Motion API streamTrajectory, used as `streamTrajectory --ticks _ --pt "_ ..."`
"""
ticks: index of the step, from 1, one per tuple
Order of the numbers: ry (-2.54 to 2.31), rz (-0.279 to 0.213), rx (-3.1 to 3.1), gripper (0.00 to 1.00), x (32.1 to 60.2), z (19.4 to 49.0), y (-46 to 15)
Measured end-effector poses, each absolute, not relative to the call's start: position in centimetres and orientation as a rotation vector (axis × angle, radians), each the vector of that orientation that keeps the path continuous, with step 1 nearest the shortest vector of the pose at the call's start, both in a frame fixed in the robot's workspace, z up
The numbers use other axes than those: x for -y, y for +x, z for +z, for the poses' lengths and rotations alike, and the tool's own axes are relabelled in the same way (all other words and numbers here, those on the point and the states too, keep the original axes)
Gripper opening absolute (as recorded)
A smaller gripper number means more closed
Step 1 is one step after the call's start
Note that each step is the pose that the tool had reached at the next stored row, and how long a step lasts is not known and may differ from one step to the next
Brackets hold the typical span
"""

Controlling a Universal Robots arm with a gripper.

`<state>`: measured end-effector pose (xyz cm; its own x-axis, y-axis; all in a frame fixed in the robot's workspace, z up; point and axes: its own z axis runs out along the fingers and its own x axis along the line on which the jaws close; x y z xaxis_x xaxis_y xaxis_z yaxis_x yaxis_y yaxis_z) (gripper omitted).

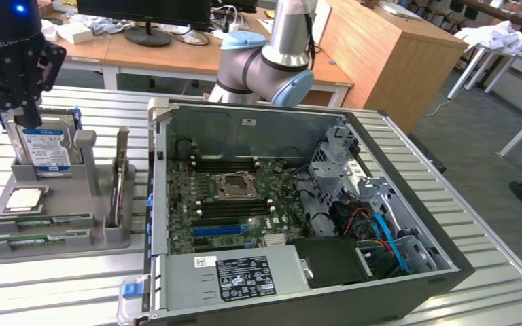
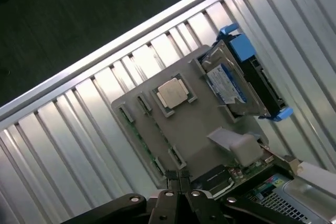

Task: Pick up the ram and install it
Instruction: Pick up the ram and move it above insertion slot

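Ram flat in gray tray, near front edge, matching stick just beside. Gripper, marked ROBOTIQ, pinched together and empty, above upright hard drive. Open computer case at exterior view's right. From wrist: closed fingers over tray edge, processor mid-tray, ribbed table around.
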<state>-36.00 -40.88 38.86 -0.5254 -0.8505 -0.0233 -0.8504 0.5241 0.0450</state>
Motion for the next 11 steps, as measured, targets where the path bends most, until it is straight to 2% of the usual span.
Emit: streamTrajectory --ticks 11 --pt "1.794 -0.079 2.570 0.10 40.89 38.81 -36.00"
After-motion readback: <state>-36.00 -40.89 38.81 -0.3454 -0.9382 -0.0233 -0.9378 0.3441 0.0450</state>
